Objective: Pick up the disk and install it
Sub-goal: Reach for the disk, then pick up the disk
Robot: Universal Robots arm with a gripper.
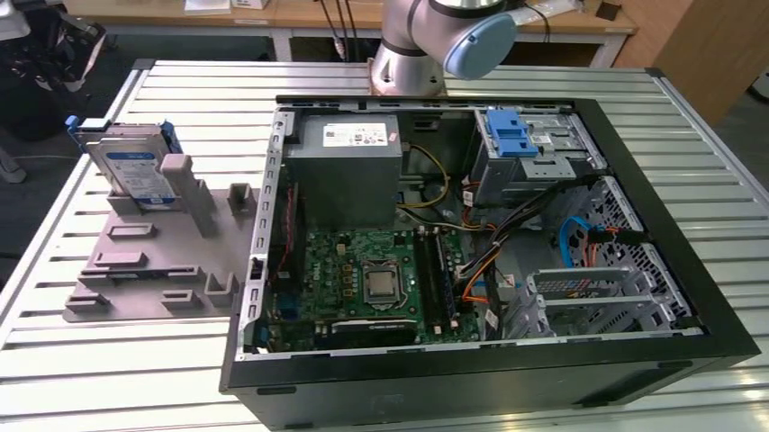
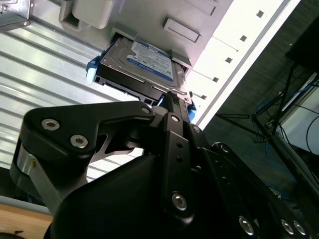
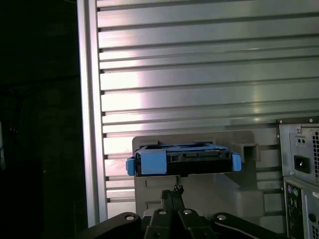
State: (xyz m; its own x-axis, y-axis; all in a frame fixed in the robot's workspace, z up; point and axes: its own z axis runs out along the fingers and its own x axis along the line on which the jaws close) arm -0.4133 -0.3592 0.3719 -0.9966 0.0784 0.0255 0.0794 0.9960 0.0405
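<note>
The black gripper (image 3: 173, 191), closed tight and empty, hangs near the flat, blue-railed silver disk (image 3: 194, 158).

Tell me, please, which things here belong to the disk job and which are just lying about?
Job in hand:
disk, standing in its gray holder
gripper, close to the disk
open computer case
drive cage, probably

Lying about:
power supply
circuit board
cables
slatted table
</note>
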